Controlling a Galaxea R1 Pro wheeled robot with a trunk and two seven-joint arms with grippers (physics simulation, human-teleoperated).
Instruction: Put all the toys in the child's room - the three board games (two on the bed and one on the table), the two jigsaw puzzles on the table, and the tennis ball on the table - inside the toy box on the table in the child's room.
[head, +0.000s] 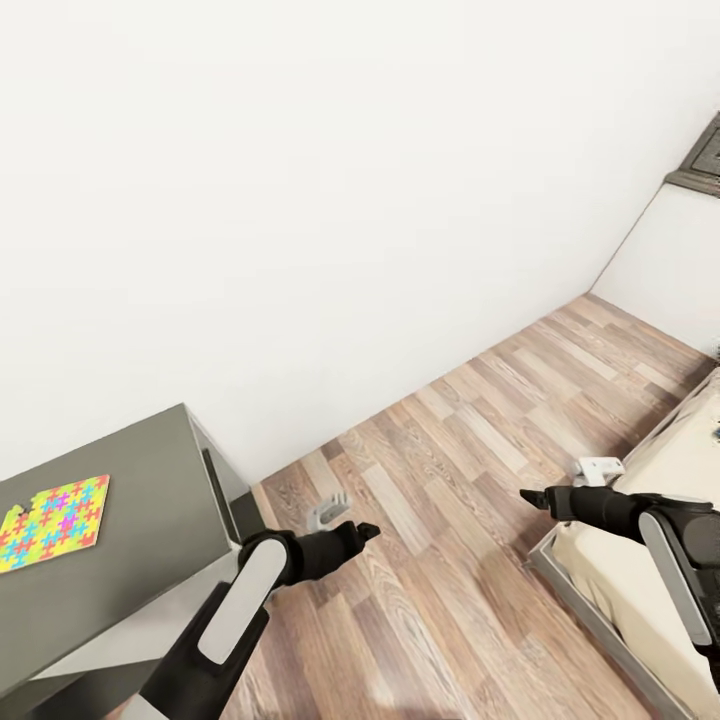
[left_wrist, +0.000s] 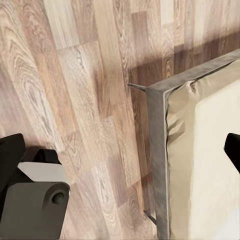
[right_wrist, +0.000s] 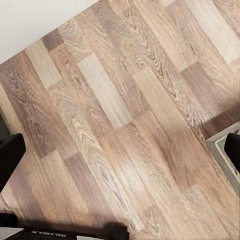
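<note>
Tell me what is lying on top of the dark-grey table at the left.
One jigsaw puzzle lies flat on the table, near the head view's left edge. The table runs out of frame there, so anything further along cannot be seen.

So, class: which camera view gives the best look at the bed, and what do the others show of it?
The left wrist view: the bed shows close up, its grey frame corner and beige mattress clear. The head view catches its edge beside the right arm. The right wrist view has just a grey corner, probably the frame.
</note>
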